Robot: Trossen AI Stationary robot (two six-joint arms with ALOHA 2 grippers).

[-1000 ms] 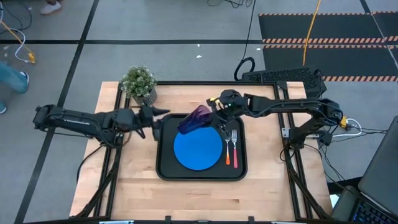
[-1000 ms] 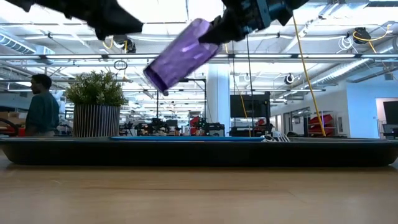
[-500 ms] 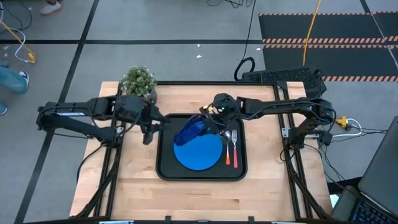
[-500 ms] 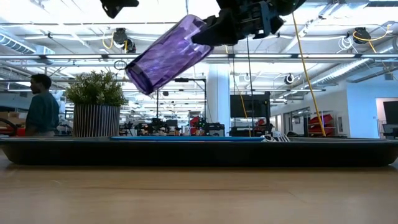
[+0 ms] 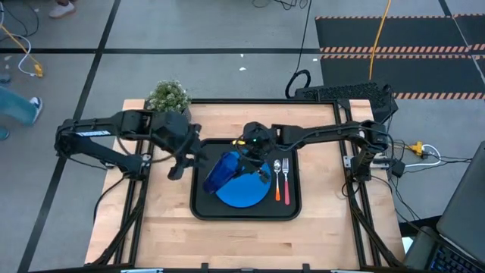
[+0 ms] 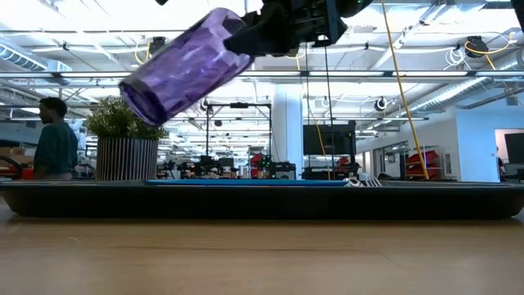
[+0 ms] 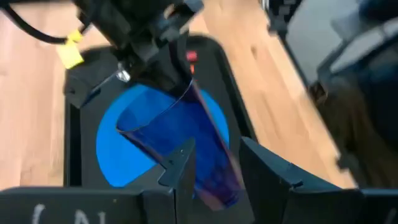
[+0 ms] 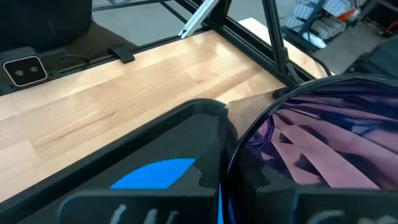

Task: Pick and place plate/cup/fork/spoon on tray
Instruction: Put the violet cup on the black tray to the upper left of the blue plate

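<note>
My right gripper (image 5: pixel 255 157) is shut on the see-through purple cup (image 5: pixel 224 171), holding it tilted in the air over the blue plate (image 5: pixel 246 193). The plate lies flat in the black tray (image 5: pixel 203 208). The spoon (image 5: pixel 276 182) with its orange handle and the fork (image 5: pixel 286 180) with its red-pink handle lie side by side in the tray, right of the plate. My left gripper (image 5: pixel 179 163) is open at the tray's left rim. It points at the cup's low end (image 7: pixel 214 186) and stands apart from it in the high view. My right gripper holds the cup by its rim end (image 8: pixel 250 134), the higher end, coming from the table's far right and slanting down. The cup is lifted clear and tilted. Its closed end (image 6: pixel 141 92) hangs lower, toward the table's near left, above the plate.
A potted green plant (image 5: pixel 168 97) stands at the table's far left corner, behind my left arm. Bare wood lies in front of the tray and on both sides. A person (image 6: pixel 53 139) stands in the room beyond the table.
My right gripper has carried the cup from the tray's far edge toward the table's near left, out over the plate, with the cup still tilted. My left gripper has swung from the plant's side toward the near edge, along the tray's left rim.
</note>
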